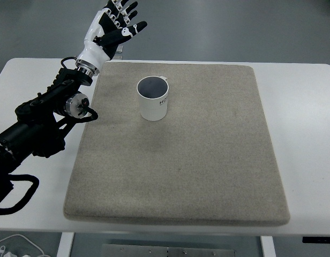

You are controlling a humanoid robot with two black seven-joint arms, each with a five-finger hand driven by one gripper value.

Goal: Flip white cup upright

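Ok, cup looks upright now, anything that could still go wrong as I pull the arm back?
The left hand hangs open past the mat's far left corner, clear of the white cup. Its forearm angles in from the left, off the mat and clear of the cup. The loose black cable by the table edge might snag.
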